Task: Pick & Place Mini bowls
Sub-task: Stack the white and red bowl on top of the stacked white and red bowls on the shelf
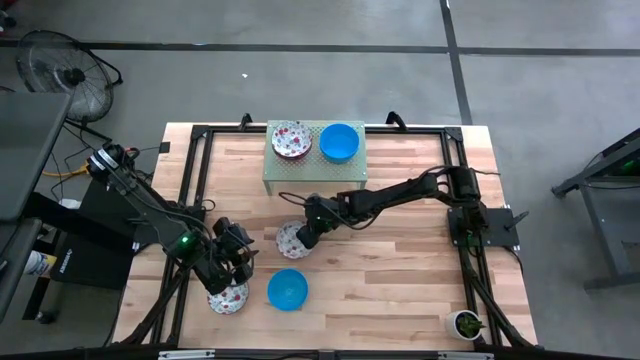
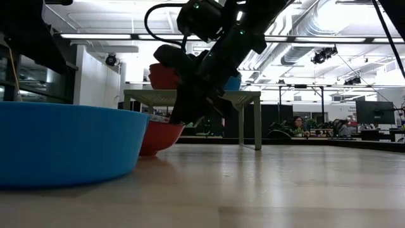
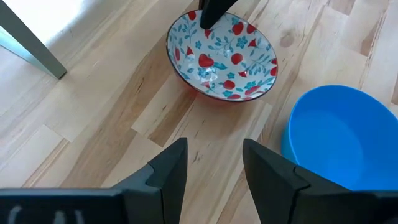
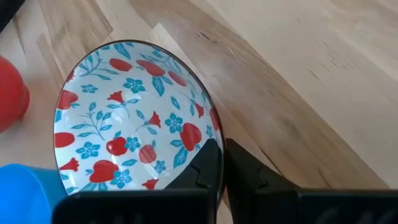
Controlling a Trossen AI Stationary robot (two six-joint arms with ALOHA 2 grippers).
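Observation:
A floral mini bowl with a red outside sits mid-table; it also shows in the low view, the left wrist view and the right wrist view. My right gripper is shut on its rim. A blue mini bowl and a second floral bowl stand near the front edge. My left gripper is open and empty, just beyond that second floral bowl. Two stacked floral bowls and one blue bowl stand on the pale green rack. My right gripper pinches the floral bowl's rim on the bowl's far right side, one finger inside the bowl and one outside. The fingers slant down from the table's far right. The bowl's base appears to rest on the table, slightly tilted.
The rack stands at the table's far middle on legs. A black frame runs round the table edge. A small potted plant sits at the near right corner. Bare wood lies between the bowls and the right side.

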